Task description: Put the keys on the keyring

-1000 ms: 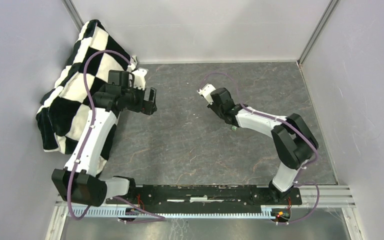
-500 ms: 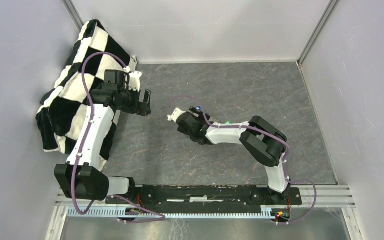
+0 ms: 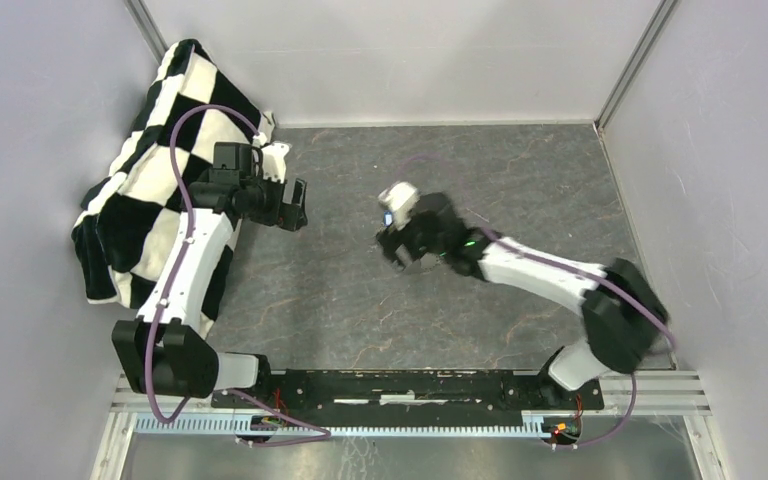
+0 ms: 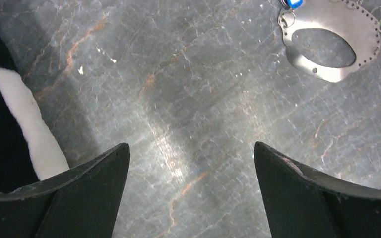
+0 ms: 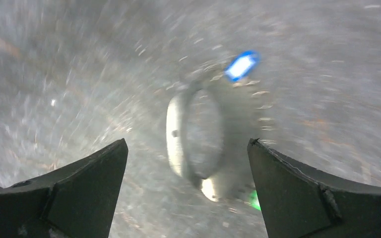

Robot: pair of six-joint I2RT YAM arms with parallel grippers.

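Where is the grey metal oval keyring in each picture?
Left wrist: the grey metal oval keyring lies flat in the upper right corner.
Right wrist: centre, blurred, seen between the open jaws.
Top external: I can't make it out; the right gripper hangs over that spot on the dark stone-patterned table.
Shared landmark: the blue plastic key head beside the ring, in both wrist views.

We log a black-and-white checkered cloth (image 3: pixel 145 190) heaped just left of the left hand (image 3: pixel 297 204), leaning up the left wall (image 3: pixel 30 150) | its white edge shows beside that hand's left finger in the wrist view | under the hand we see a grey marbled table (image 3: pixel 360 310) with rusty veins | pale back wall (image 3: pixel 410 60) well beyond the hand
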